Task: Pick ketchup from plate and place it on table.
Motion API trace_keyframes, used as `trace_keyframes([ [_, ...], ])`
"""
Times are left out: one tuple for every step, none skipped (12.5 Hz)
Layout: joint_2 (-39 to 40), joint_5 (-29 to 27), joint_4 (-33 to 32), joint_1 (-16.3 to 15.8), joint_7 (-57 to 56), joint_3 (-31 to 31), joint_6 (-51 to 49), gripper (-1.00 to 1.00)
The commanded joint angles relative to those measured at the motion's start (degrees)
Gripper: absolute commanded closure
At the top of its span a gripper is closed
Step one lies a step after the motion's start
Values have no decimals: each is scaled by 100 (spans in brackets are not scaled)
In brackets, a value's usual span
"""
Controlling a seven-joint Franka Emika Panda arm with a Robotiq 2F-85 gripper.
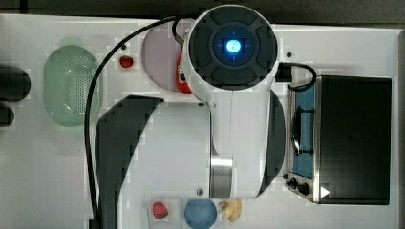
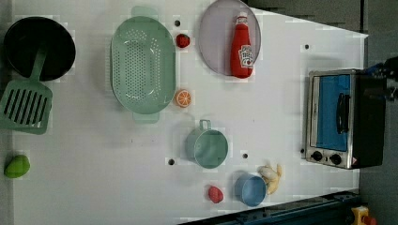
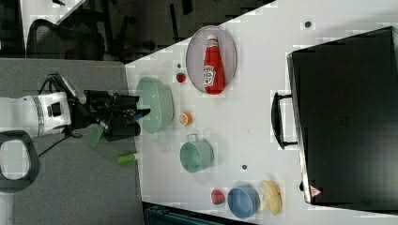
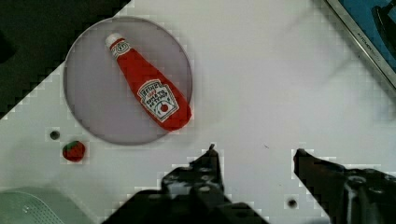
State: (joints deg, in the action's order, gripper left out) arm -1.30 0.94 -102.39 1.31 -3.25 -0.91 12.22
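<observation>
The ketchup (image 4: 149, 88), a slim red bottle with a white cap and label, lies flat on the pale lilac plate (image 4: 93, 102), its base near the rim. It also lies on the plate (image 2: 213, 37) in the left view (image 2: 241, 49) and the right view (image 3: 213, 65). In the top view the arm covers most of the ketchup (image 1: 181, 78) and part of the plate (image 1: 160, 57). My gripper (image 4: 256, 150) hangs open above the bare white table (image 4: 280, 70) beside the plate, apart from the bottle, nothing between its fingers. The right view has the gripper (image 3: 143, 112) well above the table.
A toaster oven (image 2: 340, 119) stands at the left view's right. A green perforated basket (image 2: 143, 65), a strawberry (image 2: 182, 41), an orange slice (image 2: 183, 98), a teal pot (image 2: 208, 147), a blue bowl (image 2: 250, 190), a banana (image 2: 272, 177) and a red berry piece (image 2: 215, 193) dot the table.
</observation>
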Motion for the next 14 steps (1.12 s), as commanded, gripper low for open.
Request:
trace_keyframes([
  [-1066,-155,-695,604,176,-230,-883,-59],
  [-1056,-155,-695,604,176,-233,-878,-80],
  [-1026,-155,-692,601,174,-244,-832,-99],
  [-963,-156,-689,597,167,-264,-719,-100],
  [-873,-156,-686,594,152,-296,-565,-100],
  [-758,-156,-685,591,142,-339,-423,-100],
  [-622,-155,-683,587,124,-390,-310,-100],
  [-470,-156,-679,578,110,-447,-228,-100],
  [-304,-156,-675,565,105,-508,-159,-100],
  [-127,-155,-667,552,103,-568,-77,-100],
  [52,-155,-659,536,98,-622,9,-100],
  [234,-155,-648,521,75,-673,98,-100],
  [420,-155,-624,514,-17,-727,219,-100],
  [617,-155,-567,509,-218,-777,359,-100],
])
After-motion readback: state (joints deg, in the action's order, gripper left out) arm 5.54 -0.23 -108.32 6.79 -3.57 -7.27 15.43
